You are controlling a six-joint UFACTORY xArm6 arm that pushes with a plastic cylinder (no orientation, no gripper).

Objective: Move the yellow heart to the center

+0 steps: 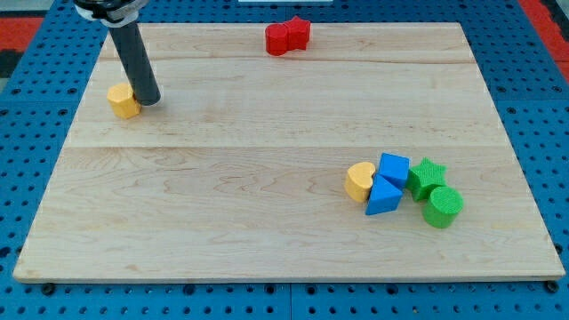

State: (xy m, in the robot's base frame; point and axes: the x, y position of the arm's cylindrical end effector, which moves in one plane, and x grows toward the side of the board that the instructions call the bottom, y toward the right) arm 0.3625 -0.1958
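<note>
Yellow heart (359, 180) sits in the lower right part of the wooden board (267, 222), well off the middle, touching the view's left side of a tight cluster of blocks. Just beside it lie a blue cube-like block (394, 167) and, below that, a blue triangular block (383, 197). Further to the view's right stand a green star (427, 176) and a green cylinder (443, 206), pressed close together. Far across the board, near its upper left corner, the dark rod (133, 58) comes down from the view's top; my tip (148, 100) rests against the right side of a second yellow block (124, 100), whose shape cannot be made out for certain. The arm carries no pincer, only this bare rod. Two red blocks (287, 36), touching each other, lie at the board's top edge.
</note>
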